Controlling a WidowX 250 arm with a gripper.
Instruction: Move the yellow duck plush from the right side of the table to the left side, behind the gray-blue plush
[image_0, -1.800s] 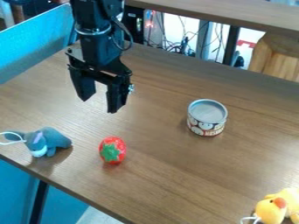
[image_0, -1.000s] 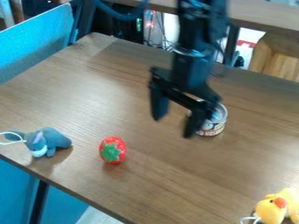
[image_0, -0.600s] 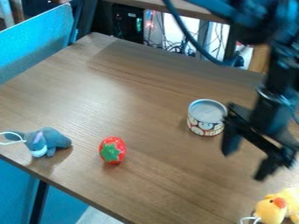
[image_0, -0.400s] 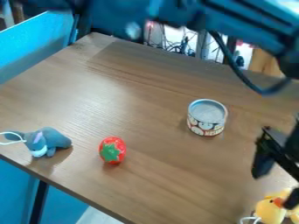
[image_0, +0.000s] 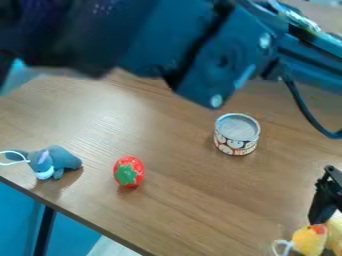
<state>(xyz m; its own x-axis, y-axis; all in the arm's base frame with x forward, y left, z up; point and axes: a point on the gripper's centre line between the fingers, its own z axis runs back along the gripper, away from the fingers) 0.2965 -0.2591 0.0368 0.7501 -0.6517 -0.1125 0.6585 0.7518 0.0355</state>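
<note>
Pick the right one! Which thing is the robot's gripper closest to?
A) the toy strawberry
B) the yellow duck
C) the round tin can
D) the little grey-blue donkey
B: the gripper is at the right edge, right by the yellow duck, while the other choices are farther off.

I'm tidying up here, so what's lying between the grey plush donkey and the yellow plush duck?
A red toy strawberry lies roughly between them in the camera view, closer to the donkey than the duck.
</note>
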